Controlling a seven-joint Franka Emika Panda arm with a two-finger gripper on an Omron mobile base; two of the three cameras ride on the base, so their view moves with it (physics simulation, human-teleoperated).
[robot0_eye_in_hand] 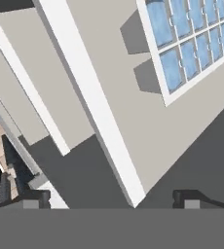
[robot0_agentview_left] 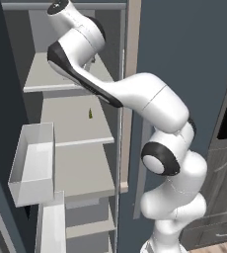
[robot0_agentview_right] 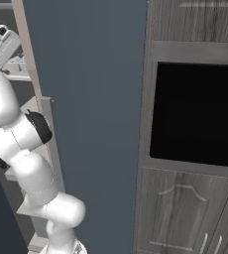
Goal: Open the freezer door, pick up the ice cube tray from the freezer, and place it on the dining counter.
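- The ice cube tray [robot0_eye_in_hand: 194, 41] lies flat on a freezer shelf [robot0_eye_in_hand: 148, 121] in the upper right of the hand view, cut off by the top and right edges of the frame.
- Its long axis runs on a diagonal, from the middle of the frame up toward the top right corner; two rows of pale blue cells follow that line.
- The near short end of the tray faces the lower left, and its pale rim corner sits well back from the shelf's white front lip [robot0_eye_in_hand: 92, 104].
- Bare shelf lies between the tray and the lip, with the grey outer walls of the tray's two end cups showing just beside its rim.
- The gripper [robot0_eye_in_hand: 111, 199] has its jaws spread wide, one fingertip [robot0_eye_in_hand: 33, 198] at the lower left and the other at the lower right, with nothing between them.
- Both fingertips hang apart from the tray, below the shelf lip in the frame.
- In the left base view the freezer [robot0_agentview_left: 78, 123] stands open, stacked grey shelves in the middle, and the arm reaches up into the top compartment.
- The freezer door [robot0_agentview_left: 2, 99] is swung out at the left edge, a white bin [robot0_agentview_left: 34, 163] on its inner side near the shelf fronts.
- In the right base view a plain slate-blue door [robot0_agentview_right: 91, 124] fills the centre, beside a dark wood oven cabinet [robot0_agentview_right: 195, 124].
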